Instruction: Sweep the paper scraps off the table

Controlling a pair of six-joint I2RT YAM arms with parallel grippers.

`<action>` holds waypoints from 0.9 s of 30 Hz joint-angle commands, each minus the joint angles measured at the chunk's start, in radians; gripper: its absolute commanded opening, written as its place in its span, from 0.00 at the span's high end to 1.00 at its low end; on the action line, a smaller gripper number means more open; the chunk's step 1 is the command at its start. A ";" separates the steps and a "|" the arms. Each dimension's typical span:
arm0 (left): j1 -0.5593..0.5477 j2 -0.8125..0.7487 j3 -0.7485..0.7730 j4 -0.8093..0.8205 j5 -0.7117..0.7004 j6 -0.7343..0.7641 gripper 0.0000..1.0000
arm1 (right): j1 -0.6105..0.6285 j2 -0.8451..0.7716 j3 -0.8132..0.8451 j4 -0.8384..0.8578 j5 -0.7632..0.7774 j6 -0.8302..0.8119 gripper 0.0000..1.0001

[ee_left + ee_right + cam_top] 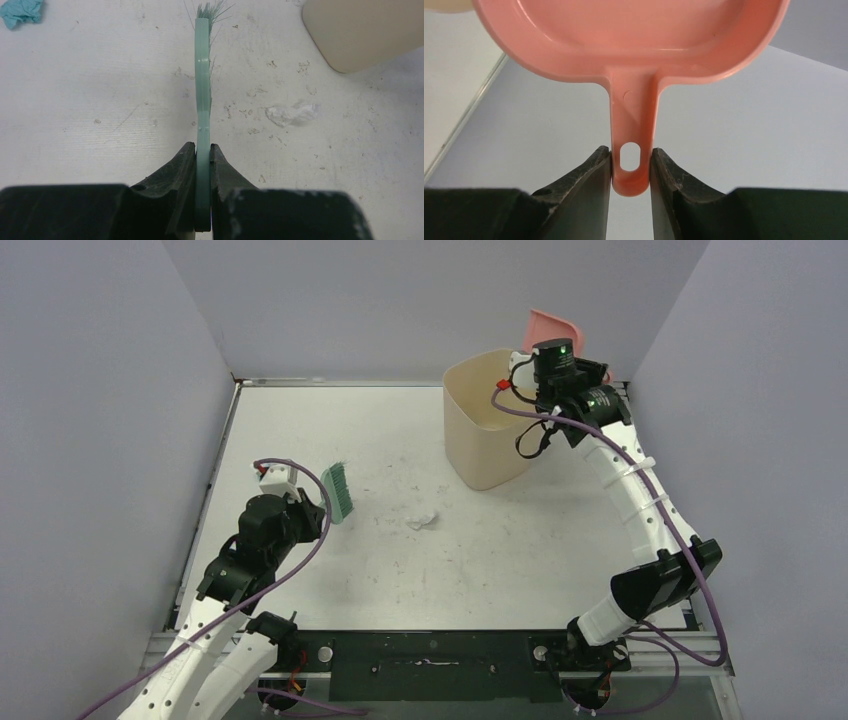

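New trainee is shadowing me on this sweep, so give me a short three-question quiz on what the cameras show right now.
1. True or false: the left hand is shut on the green brush.
2. The right hand grips: A a sponge, B the pink dustpan, C a cup?
3. What paper lies on the table in the left wrist view?
Key: 1 true; 2 B; 3 a white scrap and a teal scrap.

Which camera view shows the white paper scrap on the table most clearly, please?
The left wrist view: the white paper scrap lies close and large, its crumpled folds plain, right of the brush. The top external view shows it only as a small pale speck. The right wrist view does not show it.
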 commanded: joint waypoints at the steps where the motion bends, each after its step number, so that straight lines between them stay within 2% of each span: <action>1: 0.009 -0.009 0.022 0.058 -0.029 -0.014 1.00 | 0.002 0.012 0.255 -0.219 -0.189 0.290 0.95; 4: 0.015 -0.022 0.031 0.050 -0.093 -0.040 1.00 | 0.003 0.002 0.311 -0.330 -0.374 0.412 0.95; 7: 0.030 -0.054 0.044 0.052 -0.153 -0.052 1.00 | 0.008 -0.066 0.198 -0.358 -0.610 0.432 0.95; 9: 0.034 -0.050 0.074 0.027 -0.228 -0.044 1.00 | 0.022 -0.118 0.100 -0.356 -0.710 0.433 0.95; 14: 0.039 0.134 0.254 -0.083 -0.461 0.072 1.00 | 0.071 -0.188 -0.017 -0.453 -0.966 0.418 0.95; 18: 0.042 0.233 0.299 -0.026 -0.619 0.170 1.00 | 0.124 -0.249 -0.157 -0.563 -1.139 0.374 0.95; 20: 0.045 0.255 0.284 0.056 -0.697 0.263 1.00 | 0.163 -0.283 -0.261 -0.565 -1.156 0.388 0.95; 23: 0.058 0.311 0.280 0.166 -0.784 0.400 1.00 | 0.196 -0.331 -0.387 -0.526 -1.103 0.408 0.95; 27: 0.071 0.472 0.367 0.176 -0.804 0.578 1.00 | 0.200 -0.390 -0.507 -0.524 -1.008 0.375 0.95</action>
